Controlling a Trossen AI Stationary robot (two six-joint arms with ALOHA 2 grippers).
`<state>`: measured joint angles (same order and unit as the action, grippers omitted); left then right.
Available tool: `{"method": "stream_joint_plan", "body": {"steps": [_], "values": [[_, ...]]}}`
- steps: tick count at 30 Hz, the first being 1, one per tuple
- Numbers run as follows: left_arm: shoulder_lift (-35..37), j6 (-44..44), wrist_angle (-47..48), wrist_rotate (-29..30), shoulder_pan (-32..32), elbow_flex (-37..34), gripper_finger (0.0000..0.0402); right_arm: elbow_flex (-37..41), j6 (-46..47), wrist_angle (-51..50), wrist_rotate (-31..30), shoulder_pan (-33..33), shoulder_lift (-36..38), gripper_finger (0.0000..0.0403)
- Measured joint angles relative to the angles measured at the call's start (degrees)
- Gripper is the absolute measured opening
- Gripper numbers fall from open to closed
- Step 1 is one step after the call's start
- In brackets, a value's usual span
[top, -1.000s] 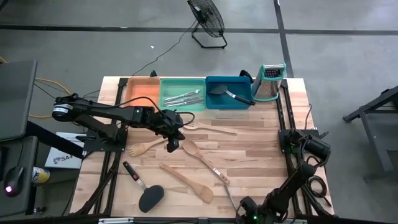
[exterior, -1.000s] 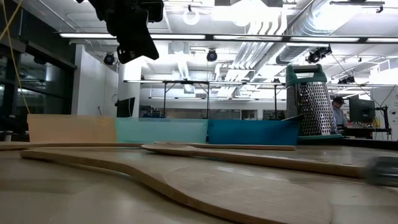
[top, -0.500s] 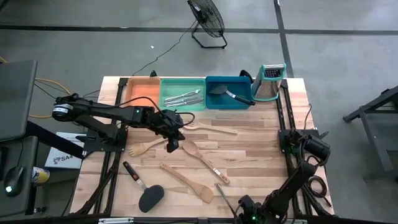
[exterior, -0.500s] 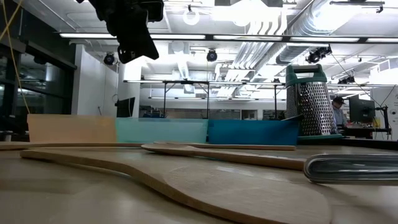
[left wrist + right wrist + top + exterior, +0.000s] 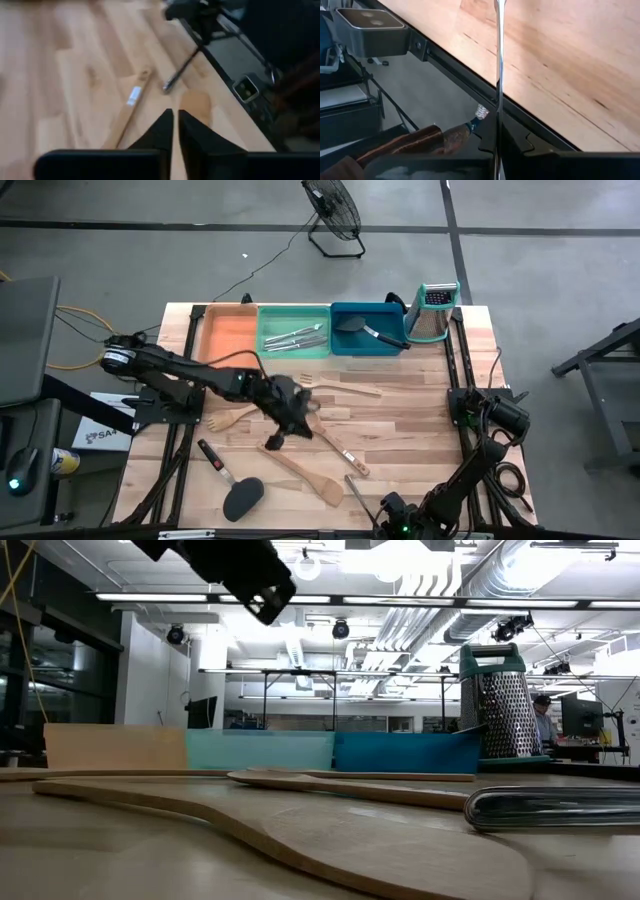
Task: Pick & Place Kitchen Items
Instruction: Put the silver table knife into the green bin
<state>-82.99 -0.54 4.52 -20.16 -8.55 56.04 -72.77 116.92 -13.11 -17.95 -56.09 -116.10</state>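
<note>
Above mid-table spoons (image 5: pixel 330 442), left hand (image 5: pixel 272 444)

Pale wooden spoons, a spatula (image 5: pixel 305 471) and a fork (image 5: pixel 226 419) lie flat, scattered mid-table. A black turner (image 5: pixel 235 492) lies near the left front edge. Silver cutlery (image 5: pixel 298 336) fills the green tray; another black turner (image 5: pixel 365 329) rests in the blue one.
</note>
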Motion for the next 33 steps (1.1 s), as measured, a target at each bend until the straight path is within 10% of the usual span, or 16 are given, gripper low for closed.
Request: {"method": "stream_joint_plan", "body": {"steps": [13, 33], "values": [[-18.56, -16.30, -5.26, 0.81, -7.03, 12.66, 0.0216, -0.02, 0.12, 1.24, 0.09, 0.22, 0.05, 0.0003], [-41.89, -29.31, 8.44, 7.67, -13.79, 37.75, 0.0226, -0.02, -0.15, 1.65, 0.24, 0.76, 0.05, 0.0003]]}}
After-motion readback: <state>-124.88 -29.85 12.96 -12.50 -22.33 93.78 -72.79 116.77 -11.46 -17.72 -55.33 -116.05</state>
